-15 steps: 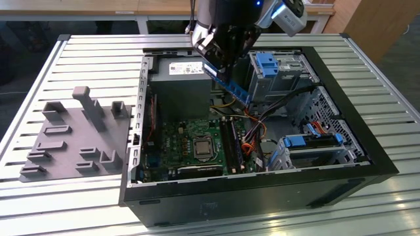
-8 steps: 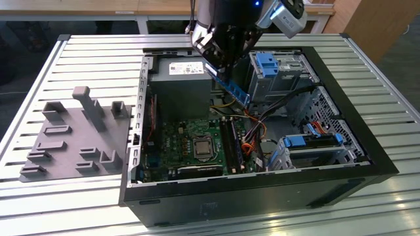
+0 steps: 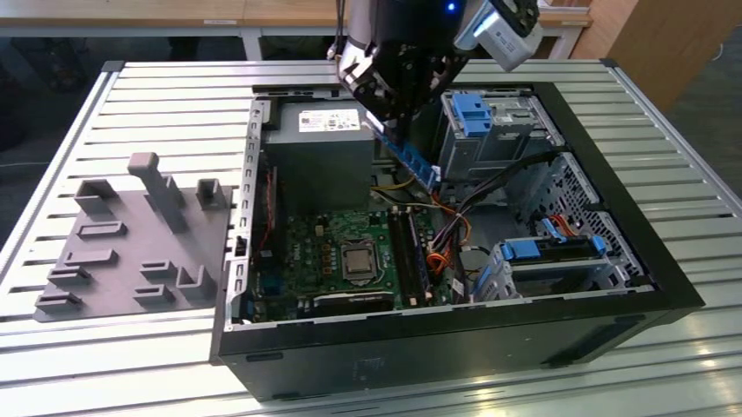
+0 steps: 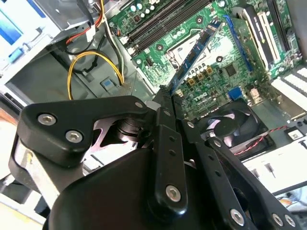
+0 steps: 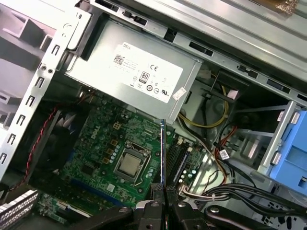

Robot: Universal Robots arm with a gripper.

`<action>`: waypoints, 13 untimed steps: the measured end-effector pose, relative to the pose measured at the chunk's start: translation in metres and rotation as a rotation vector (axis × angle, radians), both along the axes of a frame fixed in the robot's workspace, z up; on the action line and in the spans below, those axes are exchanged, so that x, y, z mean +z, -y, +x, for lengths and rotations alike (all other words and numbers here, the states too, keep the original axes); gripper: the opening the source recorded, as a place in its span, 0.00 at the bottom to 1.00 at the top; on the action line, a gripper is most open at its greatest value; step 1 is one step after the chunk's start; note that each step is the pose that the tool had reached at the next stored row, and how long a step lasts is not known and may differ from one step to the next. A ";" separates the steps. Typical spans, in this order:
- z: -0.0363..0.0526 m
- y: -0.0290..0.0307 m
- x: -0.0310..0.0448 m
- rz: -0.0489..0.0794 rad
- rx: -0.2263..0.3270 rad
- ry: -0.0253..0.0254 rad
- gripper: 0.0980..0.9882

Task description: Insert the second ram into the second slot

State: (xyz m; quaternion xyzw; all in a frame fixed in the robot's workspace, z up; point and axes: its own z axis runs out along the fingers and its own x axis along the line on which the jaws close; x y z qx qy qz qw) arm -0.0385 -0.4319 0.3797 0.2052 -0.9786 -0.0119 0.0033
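Gripping second ram (image 4: 194, 52), claw (image 4: 168, 93) above motherboard (image 4: 153, 57); exterior view adds grey fixture (image 3: 128, 252).

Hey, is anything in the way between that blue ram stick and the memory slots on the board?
Nothing visible is. The gripper holds the ram above the motherboard, and the space down to the memory slots looks open. Loose cables lie just beside the slots, on the exterior view's right.

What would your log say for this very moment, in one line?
end effector: shut on memory stick | place: above circuit board of open computer case | seated: not yet
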 end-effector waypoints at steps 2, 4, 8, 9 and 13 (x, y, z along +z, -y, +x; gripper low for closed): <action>0.0000 0.0000 0.0000 0.000 -0.019 -0.0001 0.04; 0.0000 0.0000 0.0000 -0.001 -0.038 -0.0001 0.04; 0.0000 0.0000 0.0000 -0.001 -0.075 0.0000 0.04; 0.0000 0.0000 0.0000 -0.001 -0.086 0.0000 0.04; 0.0000 0.0000 0.0000 -0.001 -0.124 -0.0001 0.04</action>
